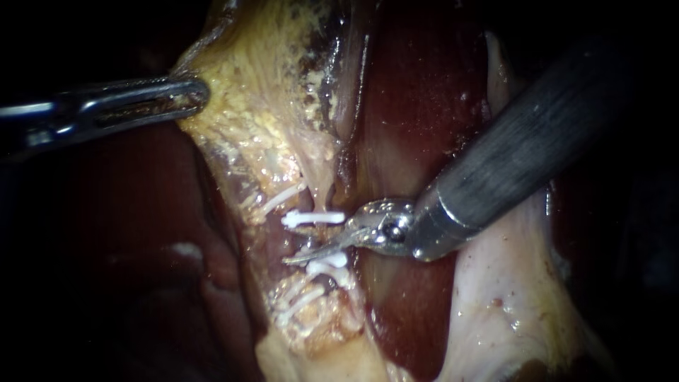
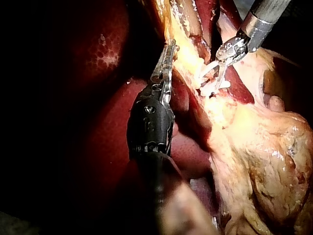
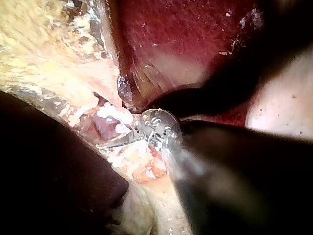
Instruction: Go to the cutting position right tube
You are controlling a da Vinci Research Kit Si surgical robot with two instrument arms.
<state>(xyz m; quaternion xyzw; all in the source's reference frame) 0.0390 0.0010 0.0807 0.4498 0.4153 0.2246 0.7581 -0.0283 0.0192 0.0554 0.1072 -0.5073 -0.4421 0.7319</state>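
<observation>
A short reddish tube [image 1: 313, 240] runs between two white clips, an upper clip [image 1: 312, 218] and a lower clip [image 1: 329, 264]. My right instrument [image 1: 322, 246] comes in from the upper right and ends in thin blades. They stand slightly open at the tube between the two clips, the long blade lying across it. In the left wrist view those blades [image 2: 214, 73] spread over the clips. In the right wrist view the blades [image 3: 117, 142] reach the clipped spot [image 3: 108, 113]. My left instrument [image 1: 194, 95] is shut on the edge of the yellow tissue [image 1: 262, 85] and holds it taut.
Dark red liver [image 1: 417, 92] lies behind the right instrument's shaft and on the left [image 2: 98, 73]. Pale gallbladder wall [image 1: 509, 283] hangs below the shaft. More white clip strands [image 1: 297, 301] sit in the fatty tissue just below the lower clip.
</observation>
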